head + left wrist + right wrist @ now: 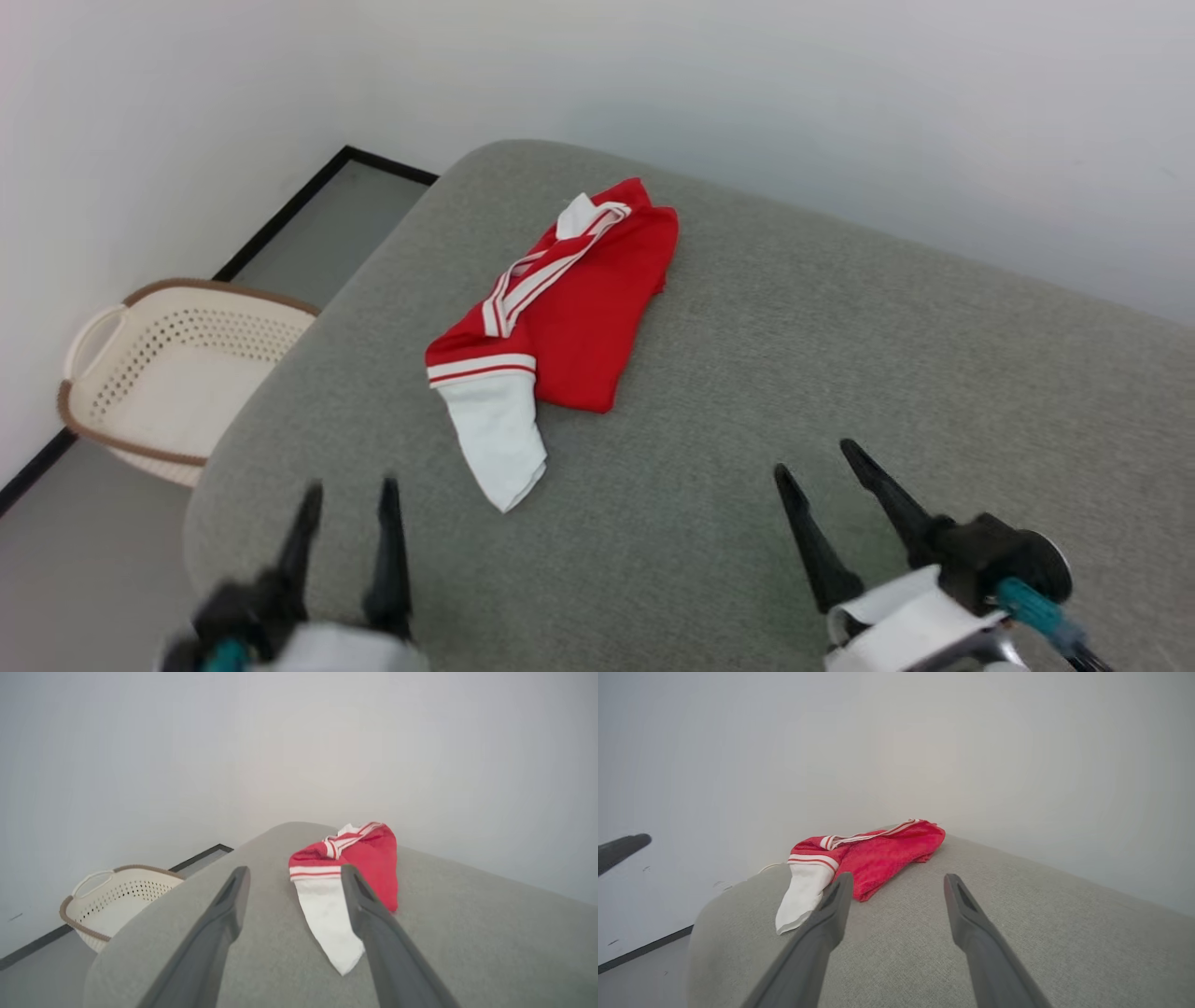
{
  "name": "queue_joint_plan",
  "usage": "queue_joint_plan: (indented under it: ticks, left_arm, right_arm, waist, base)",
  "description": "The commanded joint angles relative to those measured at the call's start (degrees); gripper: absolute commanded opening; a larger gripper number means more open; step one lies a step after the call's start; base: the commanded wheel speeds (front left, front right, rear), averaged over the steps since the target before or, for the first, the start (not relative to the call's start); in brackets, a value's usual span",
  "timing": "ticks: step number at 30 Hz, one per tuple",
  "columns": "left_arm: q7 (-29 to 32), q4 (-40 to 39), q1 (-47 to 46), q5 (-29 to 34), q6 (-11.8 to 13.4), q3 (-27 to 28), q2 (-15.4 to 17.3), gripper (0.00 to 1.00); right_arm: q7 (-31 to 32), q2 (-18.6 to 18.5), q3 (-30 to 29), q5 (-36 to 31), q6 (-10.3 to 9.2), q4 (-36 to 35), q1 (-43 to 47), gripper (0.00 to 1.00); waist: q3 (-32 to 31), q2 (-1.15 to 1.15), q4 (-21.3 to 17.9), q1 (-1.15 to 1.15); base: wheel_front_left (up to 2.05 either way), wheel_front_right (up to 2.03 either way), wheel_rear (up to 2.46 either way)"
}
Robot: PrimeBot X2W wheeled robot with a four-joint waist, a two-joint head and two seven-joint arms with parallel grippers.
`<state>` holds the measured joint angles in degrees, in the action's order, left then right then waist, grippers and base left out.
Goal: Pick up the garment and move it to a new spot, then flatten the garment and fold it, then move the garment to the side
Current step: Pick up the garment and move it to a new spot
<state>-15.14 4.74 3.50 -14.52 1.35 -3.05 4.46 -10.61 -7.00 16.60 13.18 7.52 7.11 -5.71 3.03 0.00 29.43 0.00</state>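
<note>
a: where's the garment (569, 308) right now?

b: in the head view it lies just above the middle of the frame, a little to the left, on the grey cushion (840, 373). it's bunched and doubled over itself, not spread flat. the red body runs toward the upper right, one white sleeve (499, 448) trails down toward the lower middle, and the red-and-white striped trim crosses the top of the heap.

a: are the hands on it?

b: no. the left gripper (351, 483) sits at the lower left of the frame and the right gripper (814, 457) at the lower right, both over the cushion with fingers pointing up the frame. both are apart from the cloth, the left one nearer to the sleeve. each has its two dark fingers spread wide, with nothing held between them.

a: and from the wrists?

b: in the left wrist view the garment is just right of centre, and the sleeve tip reaches down between the two fingers in the picture. the right-hand finger overlaps the sleeve's edge there, but the head view shows a gap. in the right wrist view the garment lies left of centre, beyond the left-hand finger, sleeve toward the lower left. a dark finger (621, 849) pokes in at that frame's left edge.

a: anything else around?

b: a cream perforated basket (93, 327) with a brown rim, on the grey floor at the left edge of the head view, beside the cushion and close to the white wall.
</note>
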Motion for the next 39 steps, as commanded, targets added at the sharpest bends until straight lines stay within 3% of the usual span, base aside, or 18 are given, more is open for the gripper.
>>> queue_joint_plan:
  ticks: [1,9,15,18,25,31,34,39]
  left_arm:
    - [-0.01,0.21,-3.48,0.38,-1.18,0.36,1.27,1.00]
    - [2.17,6.21,-28.71,0.29,-6.81,0.01,9.42,1.00]
    - [5.17,20.80,-47.40,-4.34,-8.74,-1.49,16.09,1.00]
    - [7.83,29.02,-53.53,-5.58,-8.82,-6.28,19.77,1.00]
    - [25.70,40.80,-60.78,-19.90,-8.71,-21.68,27.29,1.00]
    - [39.41,45.79,-62.41,-29.09,-8.72,-28.54,31.41,1.00]
    - [41.83,46.96,-63.19,-30.70,-8.73,-30.73,33.52,1.00]
    - [42.63,50.23,-63.02,-33.25,-8.73,-32.52,34.36,1.00]
  right_arm:
    - [-0.16,0.29,0.88,-1.12,-0.07,-0.41,-1.10,1.00]
    - [-0.32,1.04,2.89,-2.32,-0.07,-1.09,-6.23,1.00]
    - [-1.63,1.87,4.02,-2.67,-0.07,-0.44,-10.38,1.00]
    - [-2.33,2.46,4.76,-2.69,-0.07,0.34,-12.20,1.00]
    - [-3.67,3.30,4.85,-2.58,-0.07,1.96,-14.50,1.00]
    - [-4.15,3.55,4.71,-2.55,-0.07,2.26,-15.41,1.00]
    - [-4.30,3.60,4.95,-2.92,-0.07,2.04,-15.89,1.00]
    - [-4.38,3.63,5.42,-3.45,-0.07,1.23,-17.20,1.00]
  waist:
    - [1.76,0.00,-3.96,0.00]
    - [10.26,0.00,-13.89,0.00]
    - [16.50,0.00,-19.60,0.00]
    - [18.61,0.00,-22.25,0.00]
    - [21.23,0.00,-26.40,0.00]
    - [22.37,0.00,-27.64,0.00]
    - [23.46,0.00,-28.16,0.00]
    - [25.80,0.00,-29.12,0.00]
  base:
    - [0.00,0.00,0.00]
    - [0.00,0.00,0.00]
    - [0.00,0.00,0.00]
    - [0.00,0.00,0.00]
    - [0.00,0.00,0.00]
    - [0.00,0.00,0.00]
    - [0.00,0.00,0.00]
    - [0.00,0.00,0.00]
